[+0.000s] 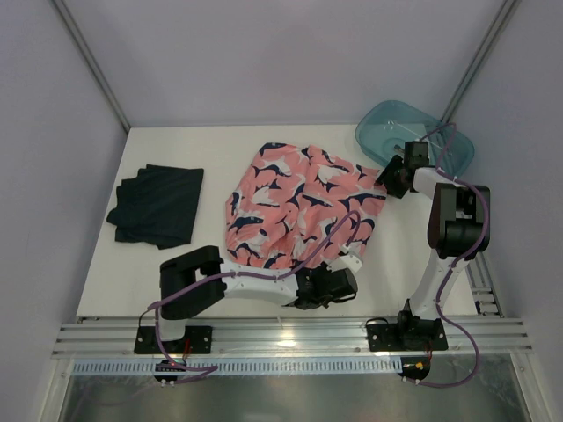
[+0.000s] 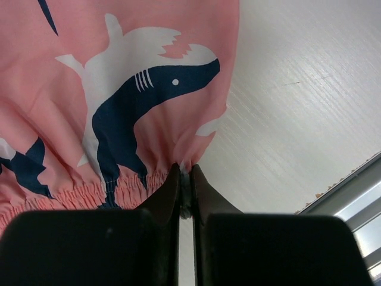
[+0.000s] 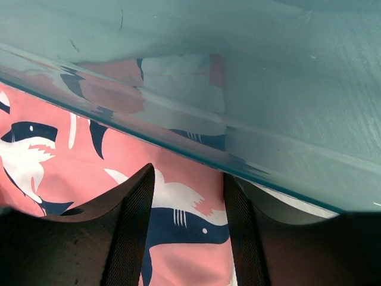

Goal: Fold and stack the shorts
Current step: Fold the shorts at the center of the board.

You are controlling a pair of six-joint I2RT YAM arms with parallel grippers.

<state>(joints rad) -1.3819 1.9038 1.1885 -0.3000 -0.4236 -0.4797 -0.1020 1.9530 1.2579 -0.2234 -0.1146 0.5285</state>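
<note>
Folded shorts (image 1: 157, 207) lie left of spread shorts (image 1: 299, 207), tub (image 1: 396, 123) behind right.

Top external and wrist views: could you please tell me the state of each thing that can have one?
pink shorts: unfolded, spread out mid-table.
dark shorts: folded, lying apart at the left.
left gripper: shut on the pink shorts' elastic waistband.
right gripper: open, fingers apart over the pink shorts' far right edge.
teal tub: upright at the far right corner, nothing visible inside.
</note>
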